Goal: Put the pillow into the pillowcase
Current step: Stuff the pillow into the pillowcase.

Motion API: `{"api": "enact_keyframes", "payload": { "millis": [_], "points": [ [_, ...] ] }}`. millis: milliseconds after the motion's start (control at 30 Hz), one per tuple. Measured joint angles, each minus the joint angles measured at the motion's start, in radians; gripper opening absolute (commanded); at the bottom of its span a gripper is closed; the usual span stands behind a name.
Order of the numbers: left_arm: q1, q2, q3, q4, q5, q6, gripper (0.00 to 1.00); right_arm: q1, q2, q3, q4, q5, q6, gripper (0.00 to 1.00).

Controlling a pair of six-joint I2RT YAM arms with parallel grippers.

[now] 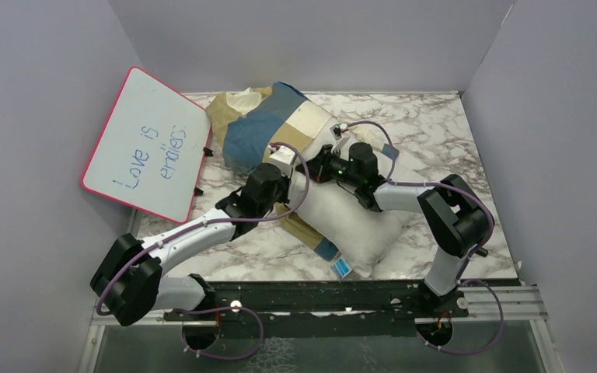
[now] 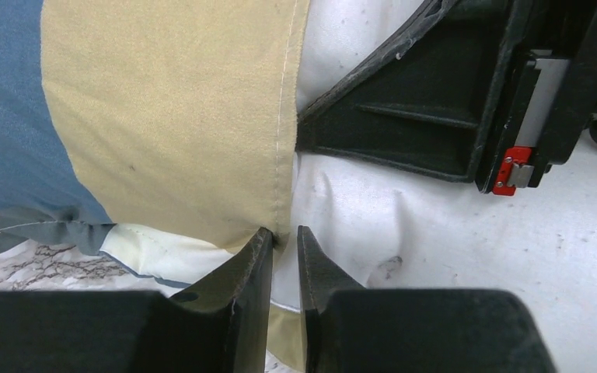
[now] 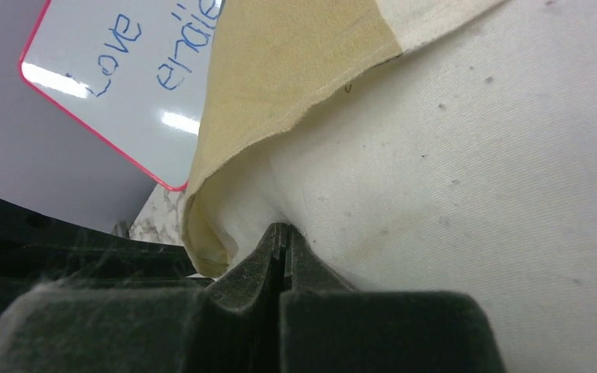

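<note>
The white pillow (image 1: 350, 221) lies slantwise on the marble table, its far half inside the blue, tan and cream checked pillowcase (image 1: 268, 128). Its near end with a small blue tag (image 1: 343, 268) sticks out. My left gripper (image 1: 294, 169) is at the case's mouth. In the left wrist view its jaws (image 2: 284, 231) stand a sliver apart, opening to let go of the tan hem of the pillowcase (image 2: 163, 116) over the pillow (image 2: 435, 249). My right gripper (image 1: 316, 169) is shut, tips (image 3: 284, 229) pressed into the pillow (image 3: 474, 194) just under the pillowcase's lifted edge (image 3: 280, 70).
A pink-rimmed whiteboard (image 1: 148, 144) with blue writing leans against the left wall, close to the case's far left corner. Grey walls close in the table on the left, back and right. The right gripper's fingers (image 2: 373, 116) sit right beside the left gripper.
</note>
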Motion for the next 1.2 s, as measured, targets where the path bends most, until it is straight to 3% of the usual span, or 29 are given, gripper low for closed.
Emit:
{"api": "enact_keyframes", "payload": {
  "millis": [200,400,633,900,1033,1200],
  "points": [
    [-0.002,-0.002,-0.002,0.011,0.002,-0.010,0.20,0.000,0.002,-0.006,0.020,0.001,0.000,0.00],
    [-0.003,0.026,0.002,0.028,-0.018,-0.002,0.53,0.000,0.002,-0.006,0.022,0.001,0.000,0.00],
    [-0.003,0.094,0.063,0.060,-0.094,0.031,0.62,0.000,0.006,-0.006,0.031,0.001,0.002,0.00],
    [-0.014,0.194,0.122,0.110,-0.245,0.140,0.58,-0.003,0.012,-0.007,0.042,0.004,0.006,0.00],
    [-0.014,0.209,0.156,0.088,-0.266,0.166,0.47,-0.003,0.014,-0.007,0.049,0.007,0.007,0.00],
    [-0.014,0.167,0.184,0.013,-0.217,0.106,0.22,-0.003,0.019,-0.007,0.053,0.007,0.007,0.00]
  ]
}}
